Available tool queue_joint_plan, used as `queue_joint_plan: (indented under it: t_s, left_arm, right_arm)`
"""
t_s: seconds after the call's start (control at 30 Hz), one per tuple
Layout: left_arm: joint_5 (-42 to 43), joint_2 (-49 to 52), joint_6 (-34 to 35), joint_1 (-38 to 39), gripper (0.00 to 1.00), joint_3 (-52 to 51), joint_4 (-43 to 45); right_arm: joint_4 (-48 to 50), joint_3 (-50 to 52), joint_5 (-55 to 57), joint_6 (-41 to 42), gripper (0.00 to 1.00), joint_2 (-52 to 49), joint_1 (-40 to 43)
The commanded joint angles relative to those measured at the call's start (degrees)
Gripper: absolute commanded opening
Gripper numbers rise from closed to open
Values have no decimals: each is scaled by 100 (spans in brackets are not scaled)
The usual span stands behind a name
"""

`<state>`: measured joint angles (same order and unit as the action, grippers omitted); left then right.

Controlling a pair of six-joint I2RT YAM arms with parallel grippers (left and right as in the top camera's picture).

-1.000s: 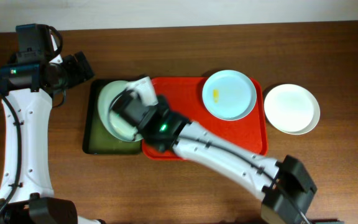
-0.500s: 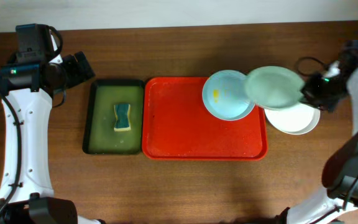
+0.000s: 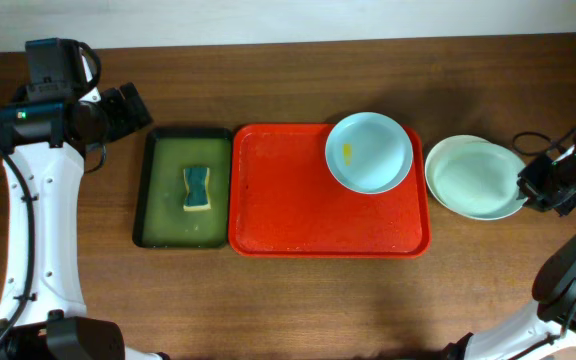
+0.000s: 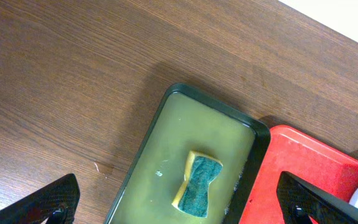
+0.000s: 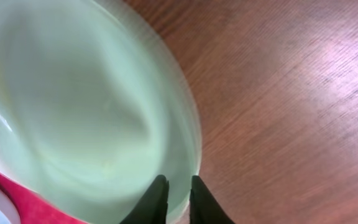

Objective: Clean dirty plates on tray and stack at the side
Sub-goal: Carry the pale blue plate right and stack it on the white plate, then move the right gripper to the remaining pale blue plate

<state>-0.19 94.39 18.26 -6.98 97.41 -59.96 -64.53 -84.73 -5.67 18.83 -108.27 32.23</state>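
1. mint-green plate [image 3: 478, 182] is off the tray, sitting on top of the white plate [image 3: 434, 168] on the bare table [image 3: 268, 300], just right of the red tray [image 3: 288, 200]; it's nudged a bit right, so a crescent of white shows on the left
2. right gripper [image 3: 540, 186] is at that plate's right edge; in the wrist view the two dark fingers [image 5: 160, 198] are nearly together, pinched on the mint-green rim, with the wood of the table off to the right
3. one more pale plate [image 3: 370, 152] sits in the tray's back right corner, with its rim poking slightly over the tray's far edge; there's a small yellow smear [image 3: 348, 152] on its left side; the rest of the tray is bare red
4. left of the red tray and right up against it is a dark green tray [image 3: 140, 190]; a blue-and-yellow sponge [image 3: 198, 189] sits in the middle
5. left gripper [image 3: 133, 105] hangs over the table's back left, well away from the plates; its wrist view shows the finger pads spread wide apart at the bottom corners, holding nothing, with the sponge [image 4: 197, 191] and green tray below
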Motion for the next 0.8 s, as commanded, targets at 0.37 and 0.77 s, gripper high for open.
queue_joint_plan:
  t_s: [0.37, 0.77]
  left_arm:
    - [42, 20, 59, -22, 99, 15, 9]
    - [42, 20, 59, -22, 99, 15, 11]
  right_arm:
    - [874, 52, -439, -2024, 53, 74, -2673]
    - [2221, 52, 546, -1685, 45, -680, -3292]
